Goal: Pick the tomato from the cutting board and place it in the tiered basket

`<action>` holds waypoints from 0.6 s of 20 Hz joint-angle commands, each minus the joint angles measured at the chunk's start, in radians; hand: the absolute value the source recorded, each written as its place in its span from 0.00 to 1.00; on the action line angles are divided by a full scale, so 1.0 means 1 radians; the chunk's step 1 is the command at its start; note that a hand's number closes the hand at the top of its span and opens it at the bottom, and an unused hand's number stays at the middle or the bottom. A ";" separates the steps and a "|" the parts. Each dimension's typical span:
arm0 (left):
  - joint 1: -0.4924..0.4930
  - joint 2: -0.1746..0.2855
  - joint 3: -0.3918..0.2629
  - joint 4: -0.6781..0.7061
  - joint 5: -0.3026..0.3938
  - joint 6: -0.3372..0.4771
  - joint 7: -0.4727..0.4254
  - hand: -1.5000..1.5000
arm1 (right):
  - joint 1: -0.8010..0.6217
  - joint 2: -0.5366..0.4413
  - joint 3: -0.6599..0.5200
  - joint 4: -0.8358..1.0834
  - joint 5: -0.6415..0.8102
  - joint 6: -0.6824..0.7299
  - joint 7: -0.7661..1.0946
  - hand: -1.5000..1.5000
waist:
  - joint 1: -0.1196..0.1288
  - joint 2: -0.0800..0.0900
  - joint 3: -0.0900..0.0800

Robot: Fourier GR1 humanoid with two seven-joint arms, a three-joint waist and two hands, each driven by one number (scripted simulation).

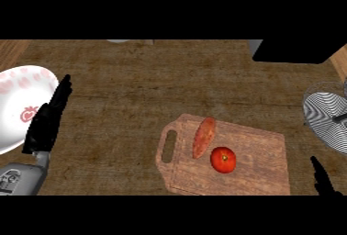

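The tomato (223, 159) sits on the wooden cutting board (257, 156) in the lower centre-right of the frame, red and round. Just up and left of it on the same board lies a long reddish piece of food (203, 137). No hand touches the tomato. The left hand (45, 123) shows at the left edge, rising from its grey forearm in the lower left corner. Its fingers are straight and point up the frame, overlapping the right rim of a white plate (17, 92) with red marks. The right hand (322, 180) only pokes in at the lower right corner, right of the board. What shows of it is straight, pointing up and holding nothing. The tiered basket (327, 120) of wire stands at the right edge, above that hand and well apart from the tomato.
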State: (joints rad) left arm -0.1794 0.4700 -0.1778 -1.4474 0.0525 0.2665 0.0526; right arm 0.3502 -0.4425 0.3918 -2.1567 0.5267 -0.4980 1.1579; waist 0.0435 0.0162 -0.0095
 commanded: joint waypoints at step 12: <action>0.014 -0.008 0.019 -0.001 -0.011 -0.004 0.010 0.50 | -0.219 0.247 0.004 0.152 0.135 0.297 0.330 0.00 | -0.023 -0.014 0.005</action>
State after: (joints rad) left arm -0.1837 0.4472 -0.1720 -1.4315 0.0359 0.2750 0.0581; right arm 0.1722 -0.2481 0.4016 -2.0130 0.6228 -0.3274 1.2597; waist 0.0289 0.0080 -0.0058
